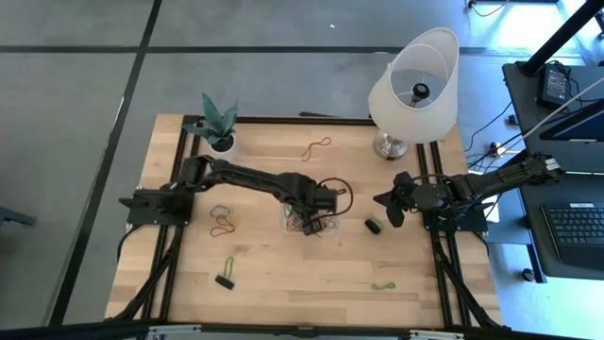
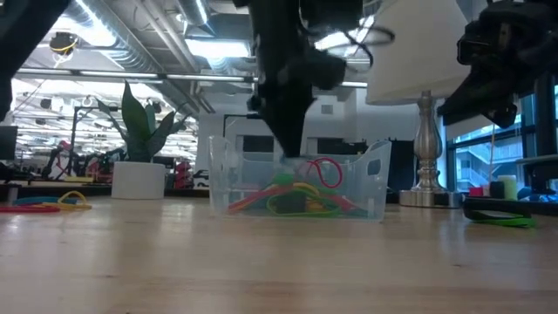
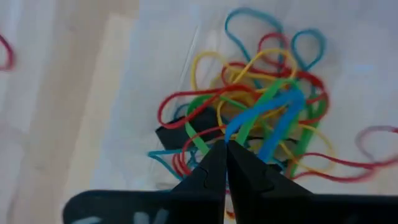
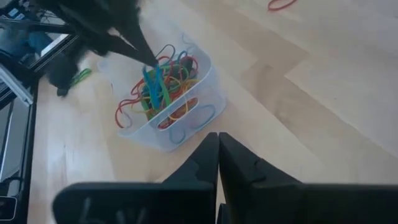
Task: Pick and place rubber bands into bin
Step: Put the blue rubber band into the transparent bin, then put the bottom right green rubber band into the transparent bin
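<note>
The left gripper point(image 1: 311, 223) hangs over the bin point(image 1: 332, 230), its tips near the rim, above the bands point(image 3: 261, 106) already heaped inside. Its fingers point(image 3: 245, 171) are pressed together, and a blue band point(image 4: 153, 84) hangs from the tips in the right wrist view, so they appear to be pinching that band. The step in hand looks like the drop. To do it well, the fingers should open only while the tips stay inside the walls, low enough that the springy loop cannot bounce out, then lift straight up so nothing in the tangle snags and rides out with them.

The bin sits near the middle of the surface point(image 1: 283, 283). Loose bands are left to collect: a cluster point(image 1: 223, 221) left of the bin, one point(image 1: 316, 146) towards the far edge, and green ones point(image 1: 383, 285) near the front.

The right gripper point(image 1: 391, 206) waits well right of the bin, fingers closed on nothing visible.
</note>
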